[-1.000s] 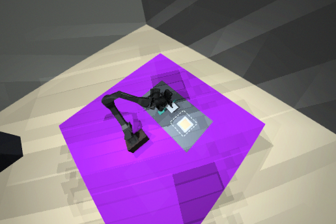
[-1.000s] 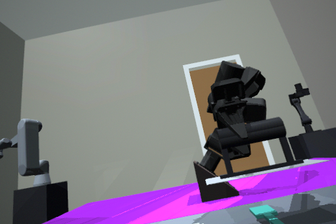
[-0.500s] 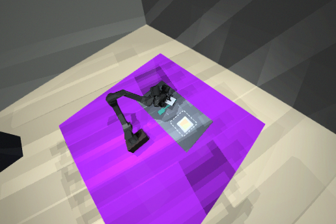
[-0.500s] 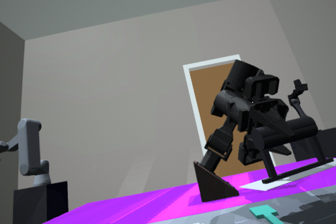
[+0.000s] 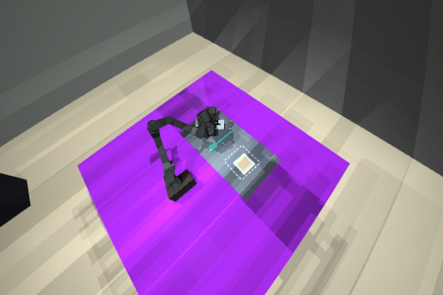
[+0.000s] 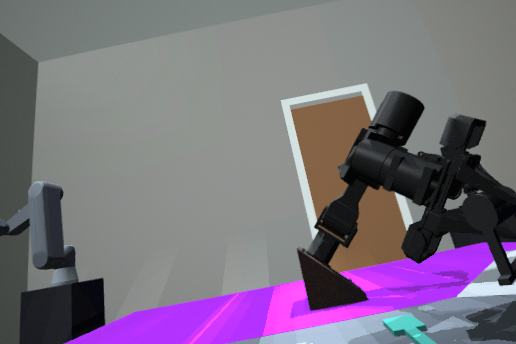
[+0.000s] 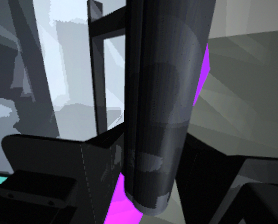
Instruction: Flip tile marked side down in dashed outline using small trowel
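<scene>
The tile (image 5: pixel 244 164) lies flat inside the dashed outline (image 5: pixel 226 161) on the grey mat (image 5: pixel 265 153) (image 6: pixel 340 331), its tan centre and pale border facing up. Whether tan is its marked side, I cannot tell. My gripper (image 5: pixel 210 129) (image 7: pixel 149 125) is shut on the thick black handle (image 7: pixel 162 95) of a trowel, which has a black bracket (image 7: pixel 97 75) beside it. It is over the mat's far end, away from the tile. A white piece (image 5: pixel 221 124), perhaps the trowel's blade, shows beside the gripper in the top view. Its tilt and height are unclear.
A teal flat-headed tool (image 5: pixel 213 147) (image 6: pixel 404 324) lies on the mat between gripper and tile. The arm's dark base (image 5: pixel 182 186) (image 6: pixel 327 287) stands on the purple table top (image 5: pixel 172 231). A grey arm (image 6: pixel 46 225) stands on a black block in the background.
</scene>
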`<act>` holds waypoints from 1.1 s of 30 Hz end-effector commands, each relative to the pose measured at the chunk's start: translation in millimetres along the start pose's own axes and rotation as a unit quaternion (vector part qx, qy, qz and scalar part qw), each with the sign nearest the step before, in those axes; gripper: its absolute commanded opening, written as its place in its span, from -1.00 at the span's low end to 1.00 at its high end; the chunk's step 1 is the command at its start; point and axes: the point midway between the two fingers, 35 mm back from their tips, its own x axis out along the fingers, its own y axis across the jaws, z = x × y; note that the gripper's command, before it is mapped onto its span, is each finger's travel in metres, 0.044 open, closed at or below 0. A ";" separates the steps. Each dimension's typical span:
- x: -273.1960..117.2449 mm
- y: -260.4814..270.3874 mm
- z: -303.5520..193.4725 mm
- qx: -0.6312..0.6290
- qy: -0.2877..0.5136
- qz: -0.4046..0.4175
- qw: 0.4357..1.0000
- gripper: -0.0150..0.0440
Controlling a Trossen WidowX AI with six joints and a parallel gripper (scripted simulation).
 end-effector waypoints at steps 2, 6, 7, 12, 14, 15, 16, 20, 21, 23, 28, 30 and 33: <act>9.6 -5.0 14.0 -0.057 -0.052 0.000 0.997 -0.49; 17.5 -3.5 27.4 -0.104 -0.100 0.004 0.989 -0.49; 19.3 -2.8 30.7 -0.116 -0.112 0.005 0.987 -0.49; 26.5 2.4 46.2 -0.174 -0.166 0.010 0.971 -0.49; 27.4 3.3 48.2 -0.182 -0.174 0.011 0.968 -0.49; 27.4 3.3 48.2 -0.182 -0.174 0.011 0.968 -0.49; 27.4 3.3 48.2 -0.182 -0.174 0.011 0.968 -0.49; 28.9 5.1 48.0 -0.182 -0.174 0.011 0.968 -0.49; 30.0 6.3 47.8 -0.182 -0.174 0.011 0.968 -0.49; 32.1 8.6 47.6 -0.182 -0.174 0.010 0.968 -0.49; 37.3 14.7 47.1 -0.181 -0.174 0.010 0.968 -0.49; 39.3 17.2 46.9 -0.181 -0.174 0.010 0.968 -0.49; 42.4 20.9 46.6 -0.181 -0.174 0.010 0.968 -0.49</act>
